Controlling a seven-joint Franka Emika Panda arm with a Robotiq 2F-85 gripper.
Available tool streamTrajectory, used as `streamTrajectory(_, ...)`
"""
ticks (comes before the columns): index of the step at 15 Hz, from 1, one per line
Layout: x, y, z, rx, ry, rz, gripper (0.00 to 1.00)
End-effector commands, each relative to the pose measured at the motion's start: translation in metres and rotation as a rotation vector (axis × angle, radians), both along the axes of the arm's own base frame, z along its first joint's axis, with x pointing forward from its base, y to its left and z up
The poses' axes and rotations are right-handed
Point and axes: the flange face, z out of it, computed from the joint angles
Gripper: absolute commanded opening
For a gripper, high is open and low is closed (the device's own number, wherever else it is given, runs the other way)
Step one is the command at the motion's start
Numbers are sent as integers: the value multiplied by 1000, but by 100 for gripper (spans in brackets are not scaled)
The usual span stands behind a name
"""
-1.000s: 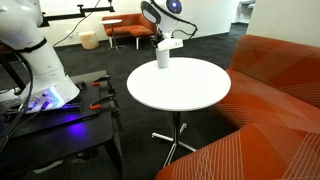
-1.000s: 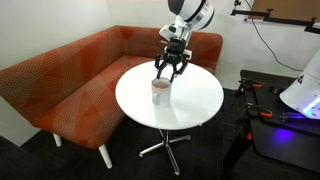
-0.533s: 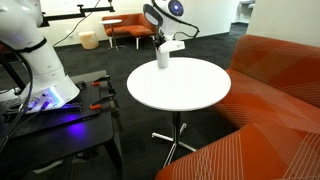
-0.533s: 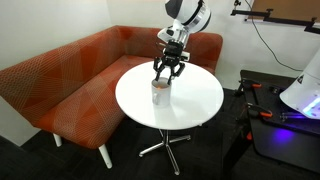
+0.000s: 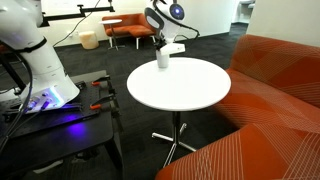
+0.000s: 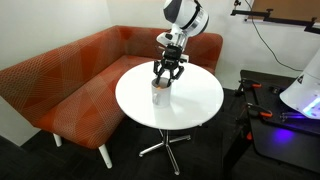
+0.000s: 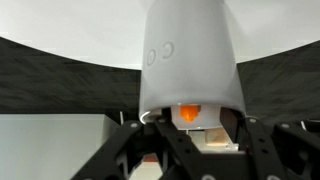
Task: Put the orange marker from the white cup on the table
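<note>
Gripper hangs fingers-down right over the cup, arm reaching in from above. In an exterior view the two fingers stand spread, one on each side of the cup's mouth, tips about level w/ the rim. So: parted, not clenched, nothing lifted. Whether a pad already brushes the marker I can't tell; that cam is too far off and the wrist cam doesn't show the tips clearly.

Marker is in the cup, directly below the gripper. Only its orange end shows, in the wrist view, poking up at the cup's rim roughly centred btw the dark finger links at the bottom edge of that picture. In one exterior view a small orange bit of it shows in the cup's mouth; in the other it's hidden.

Cup stands upright on the table, under the gripper, a little off the middle of the top. The top is round and white, on a single chrome pedestal w/ splayed foot.

Orange sofa wraps round behind and beside the table, well below gripper height. Off to the other side, well apart from the gripper, a dark low bench w/ cables and a purple glow, next to the robot's white base.
</note>
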Motion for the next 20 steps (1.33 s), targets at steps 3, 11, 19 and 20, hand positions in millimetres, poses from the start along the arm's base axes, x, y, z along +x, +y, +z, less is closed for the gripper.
streamTrajectory(3,9,4,0,-25,-17,6,55)
streamTrajectory(11,11,6,-3,-20,-14,10,54)
streamTrajectory(19,11,13,-8,-14,-2,23,53)
streamTrajectory(20,11,14,-9,-14,-1,24,52)
